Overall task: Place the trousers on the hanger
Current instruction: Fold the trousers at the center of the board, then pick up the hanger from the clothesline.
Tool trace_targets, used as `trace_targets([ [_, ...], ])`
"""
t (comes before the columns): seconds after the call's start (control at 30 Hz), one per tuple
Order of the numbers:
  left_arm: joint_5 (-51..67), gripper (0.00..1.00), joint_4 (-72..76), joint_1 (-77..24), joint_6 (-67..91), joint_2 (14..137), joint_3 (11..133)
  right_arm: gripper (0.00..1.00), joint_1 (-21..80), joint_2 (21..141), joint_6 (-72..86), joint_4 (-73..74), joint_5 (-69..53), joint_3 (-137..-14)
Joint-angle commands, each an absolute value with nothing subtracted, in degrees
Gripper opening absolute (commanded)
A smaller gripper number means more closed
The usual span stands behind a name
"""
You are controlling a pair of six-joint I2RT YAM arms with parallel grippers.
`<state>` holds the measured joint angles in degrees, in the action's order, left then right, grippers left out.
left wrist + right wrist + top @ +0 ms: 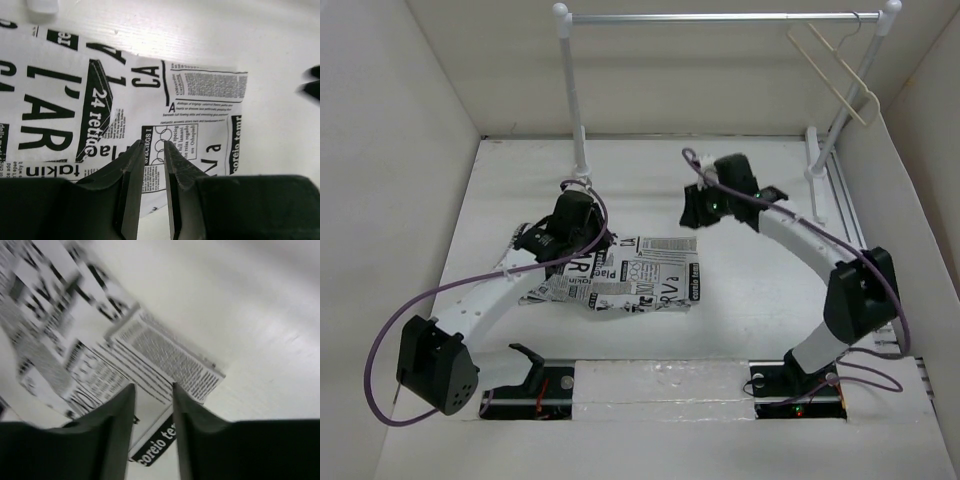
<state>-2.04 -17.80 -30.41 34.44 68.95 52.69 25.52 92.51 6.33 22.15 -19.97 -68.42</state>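
Trousers [625, 282] are seen bunched on the table [640, 190] before the rail [720, 17], from whose right end the hanger [832, 72] is hung. The left gripper [153, 146] and right gripper [153, 389] are held narrowly parted, nothing gripped.

A flat white desk [650, 180] was boxed in by plain white panel walls [390, 150] on the left, back and right. Near its far edge stood a silver metal clothes rail on white posts [720, 16]. Light was soft and even.
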Motion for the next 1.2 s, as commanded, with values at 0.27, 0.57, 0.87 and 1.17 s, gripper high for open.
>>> trace_targets([
  [0.27,4.1,0.18,-16.1,-30.7,31.3,70.7,58.4,0.48,-3.1,84.1,-5.6,35.3,-26.9,-111.5],
  [0.57,9.8,0.17,-11.7,-30.7,32.7,71.1,59.4,0.85,-19.8,94.2,-6.6,40.2,-25.6,-128.1],
  [0.87,11.3,0.17,-11.2,-30.7,31.8,72.3,56.4,0.85,-21.3,100.4,-7.4,39.2,-29.8,-126.8],
  [1.17,11.9,0.17,-11.2,-30.7,31.2,73.7,56.1,0.11,-18.1,99.8,-8.0,36.7,-26.6,-126.5],
])
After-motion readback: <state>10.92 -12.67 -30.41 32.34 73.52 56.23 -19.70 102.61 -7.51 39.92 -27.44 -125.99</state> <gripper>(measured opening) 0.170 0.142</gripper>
